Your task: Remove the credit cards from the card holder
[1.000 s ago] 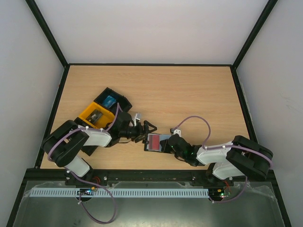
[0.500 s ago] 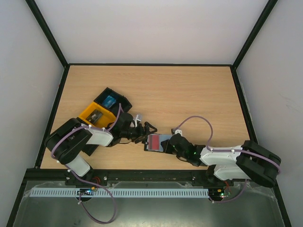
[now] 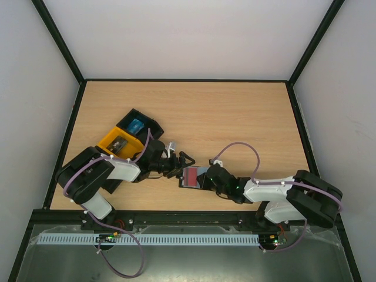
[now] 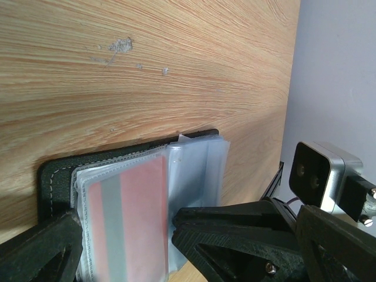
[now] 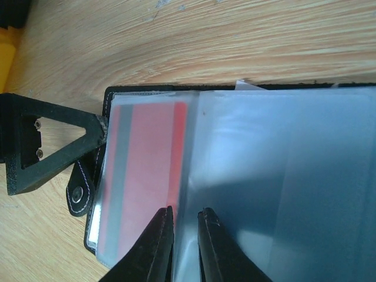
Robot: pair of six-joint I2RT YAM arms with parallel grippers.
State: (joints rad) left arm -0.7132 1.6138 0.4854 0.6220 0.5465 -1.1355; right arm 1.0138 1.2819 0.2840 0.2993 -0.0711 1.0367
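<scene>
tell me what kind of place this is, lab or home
Probably a robot lab test cell: a wooden table boxed in by plain white walls, with a left arm and right arm bolted at its near edge.

L arm point(image 3: 120, 170), R arm point(image 3: 267, 189) low, reaching inward; L jaws wide apart, R jaws w/ thin gap.

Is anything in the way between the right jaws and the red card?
Yes. The red card lies inside a clear pocket of the card holder, so plastic film covers it. The right jaws stand right by the card's edge.
</scene>
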